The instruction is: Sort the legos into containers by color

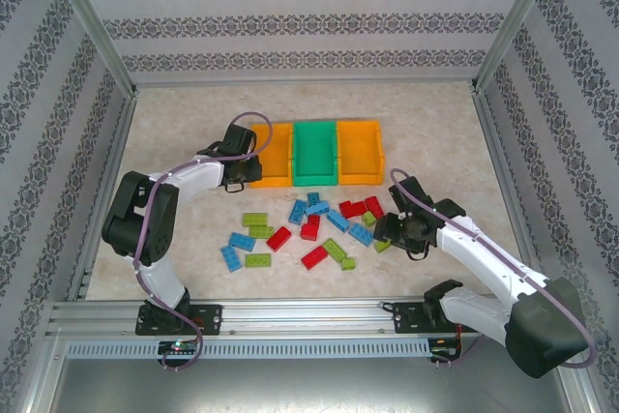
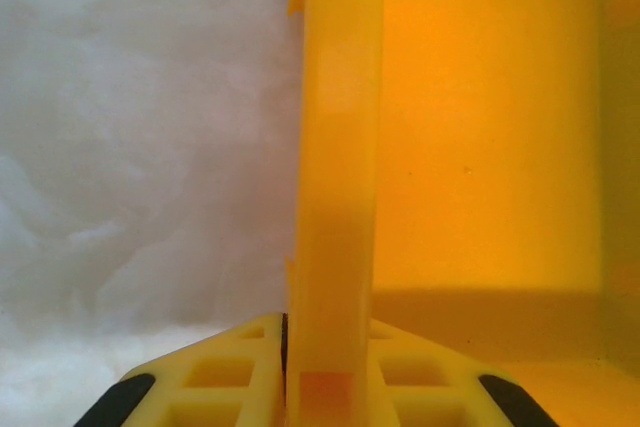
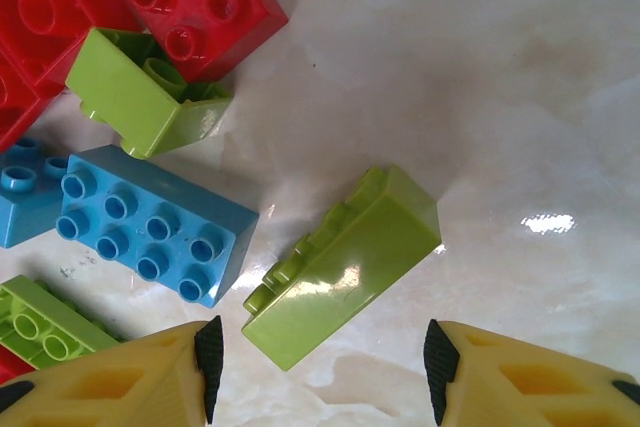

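Three joined containers stand at the back: a left orange one (image 1: 272, 154), a green one (image 1: 314, 152) and a right orange one (image 1: 358, 150). My left gripper (image 1: 240, 154) (image 2: 325, 387) is shut on the left orange container's outer wall (image 2: 335, 167), which stands upright between the fingers. Red, blue and lime legos (image 1: 309, 229) lie scattered in front of the containers. My right gripper (image 1: 387, 236) (image 3: 320, 367) is open just above the table. A lime lego (image 3: 345, 267) lies on its side, slanted, just ahead of the black pads (image 3: 210, 357).
Close to the lime lego lie a blue brick (image 3: 155, 232), an upturned lime brick (image 3: 140, 97) and a red brick (image 3: 190, 2). An aluminium rail (image 1: 309, 316) runs along the near edge. Patterned walls enclose the marble-look table (image 1: 193, 123).
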Motion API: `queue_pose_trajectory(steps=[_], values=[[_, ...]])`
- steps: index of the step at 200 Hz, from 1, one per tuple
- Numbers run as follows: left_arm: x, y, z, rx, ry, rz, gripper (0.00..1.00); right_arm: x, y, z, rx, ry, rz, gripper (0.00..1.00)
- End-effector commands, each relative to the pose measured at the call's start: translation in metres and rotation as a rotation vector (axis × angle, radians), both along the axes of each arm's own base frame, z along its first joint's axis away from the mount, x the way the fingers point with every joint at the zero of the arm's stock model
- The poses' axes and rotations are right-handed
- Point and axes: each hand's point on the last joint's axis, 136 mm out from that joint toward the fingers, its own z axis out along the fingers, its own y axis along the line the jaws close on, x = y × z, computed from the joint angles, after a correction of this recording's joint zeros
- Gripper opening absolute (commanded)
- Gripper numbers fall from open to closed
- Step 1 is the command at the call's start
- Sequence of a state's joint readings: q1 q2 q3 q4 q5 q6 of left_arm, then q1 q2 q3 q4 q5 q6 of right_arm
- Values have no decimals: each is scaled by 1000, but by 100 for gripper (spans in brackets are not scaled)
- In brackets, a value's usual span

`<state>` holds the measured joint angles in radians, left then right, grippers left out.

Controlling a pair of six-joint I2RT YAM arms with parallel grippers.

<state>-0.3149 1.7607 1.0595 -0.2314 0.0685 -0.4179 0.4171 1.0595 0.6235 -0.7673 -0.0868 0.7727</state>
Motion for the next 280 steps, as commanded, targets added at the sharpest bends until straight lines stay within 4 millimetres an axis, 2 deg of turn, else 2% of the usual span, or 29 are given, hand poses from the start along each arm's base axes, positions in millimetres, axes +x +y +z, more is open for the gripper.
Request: queue_pose_trajectory(steps=[1, 50, 97, 157, 194, 247, 280], values=[[-5, -10, -5, -42, 26, -8, 21, -8, -8, -7, -44, 29, -34, 59], [-7, -11, -10, -56, 43, 4, 27, -5, -9, -16, -58, 55, -71, 60], [-19, -25, -9, -100, 55, -5, 41, -2, -13, -15, -63, 32, -126, 61], [-33, -34, -12, -139, 61, -9, 53, 4, -5, -22, -32, 41, -151, 60], [-38, -30, -4, -131, 34, -1, 64, -4, -7, -31, -51, 82, -149, 54], [-38, -28, 15, -68, -27, -50, 65, 1, -7, -40, -94, 127, -121, 47], [-39, -28, 22, -80, -50, -52, 66, 3, -11, -42, -143, 137, -96, 31]])
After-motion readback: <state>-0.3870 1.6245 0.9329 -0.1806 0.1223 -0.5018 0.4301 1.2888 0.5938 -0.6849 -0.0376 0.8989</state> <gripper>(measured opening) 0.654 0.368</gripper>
